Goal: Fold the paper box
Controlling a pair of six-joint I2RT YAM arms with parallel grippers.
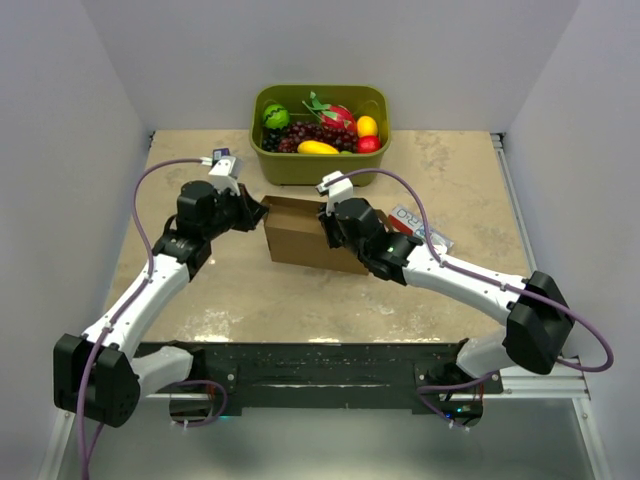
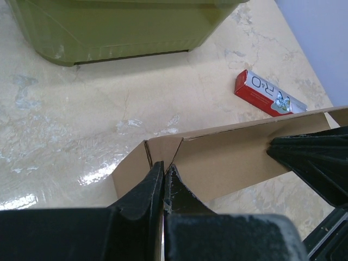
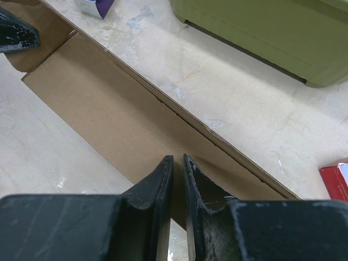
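Paper box: one, mid-table, part-folded, just in front of the green tub and apart from it. Its long axis runs left-right across me, dipping slightly toward me at the right end.

Left to right:
- Left gripper: clamped on the box's left end. In the wrist view the jaws meet with no gap on the corner flap, right where the creases join.
- Right gripper: on the long back wall, toward the right end. The jaws are nearly together, and I read no cardboard edge pinched between them.
- So the box lies between my two hands and both touch it, neither nearer. The wall spans straight from one gripper to the other.

My call: the next fold turns on that shared wall. If either hand moves along the axis, the other's crease buckles.

Count: one box, one tub (fruit inside), one red carton just right of the box behind my right arm, two grippers.
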